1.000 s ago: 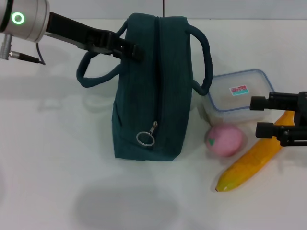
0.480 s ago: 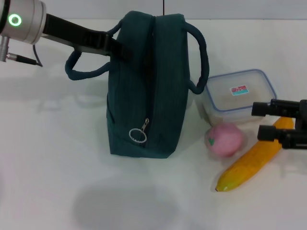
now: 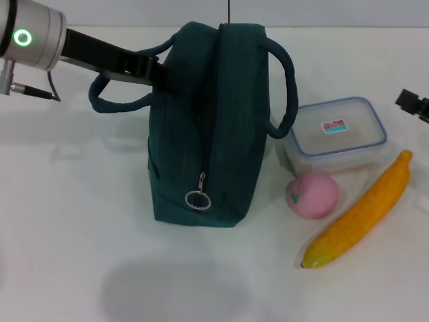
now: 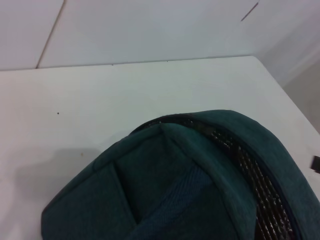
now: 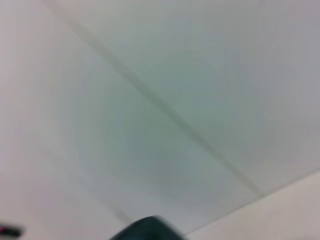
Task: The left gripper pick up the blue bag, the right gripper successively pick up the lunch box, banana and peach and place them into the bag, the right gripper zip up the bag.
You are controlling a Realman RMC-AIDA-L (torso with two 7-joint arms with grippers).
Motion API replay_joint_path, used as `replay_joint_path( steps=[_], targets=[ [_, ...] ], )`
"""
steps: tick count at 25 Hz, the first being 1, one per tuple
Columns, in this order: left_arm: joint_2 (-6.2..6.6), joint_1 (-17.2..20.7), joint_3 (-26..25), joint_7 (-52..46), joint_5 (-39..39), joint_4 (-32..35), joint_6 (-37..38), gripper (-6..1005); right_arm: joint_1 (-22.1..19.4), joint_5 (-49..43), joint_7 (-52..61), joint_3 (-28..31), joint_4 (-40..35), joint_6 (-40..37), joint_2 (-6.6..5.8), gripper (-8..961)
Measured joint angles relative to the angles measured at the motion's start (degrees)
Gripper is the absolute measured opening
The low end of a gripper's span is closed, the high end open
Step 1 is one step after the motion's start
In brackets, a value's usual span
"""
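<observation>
At frame's right edge right tool, state unclear, left tool pinching blue bag handle.

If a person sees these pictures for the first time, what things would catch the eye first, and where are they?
The blue bag stands upright in the middle of the white table, and the left gripper is at its left handle. To the right of the bag lie the lunch box, the peach in front of it, and the banana slanting beside them. The right gripper barely shows at the right edge.
</observation>
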Motion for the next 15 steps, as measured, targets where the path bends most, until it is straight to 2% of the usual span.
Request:
replay_joint_path(
  steps=[3,7,10,15],
  targets=[
    [-0.01,0.2,0.1,0.4,0.0,-0.1,0.2,48,-1.4,0.0,0.3,2.5,1.2,4.5,1.2,724],
    [-0.16,0.8,1.1,0.9,0.0,-0.1,0.3,48,-1.9,-0.1,0.3,3.1,1.4,8.7,2.78,724],
    [-0.67,0.8,1.4,1.7,0.0,-0.1,0.2,48,-1.9,-0.1,0.3,3.1,1.5,10.8,3.39,725],
    [-0.76,0.9,1.5,2.1,0.0,-0.2,0.3,48,-1.4,-0.1,0.1,2.9,1.5,15.4,3.96,711]
  ],
)
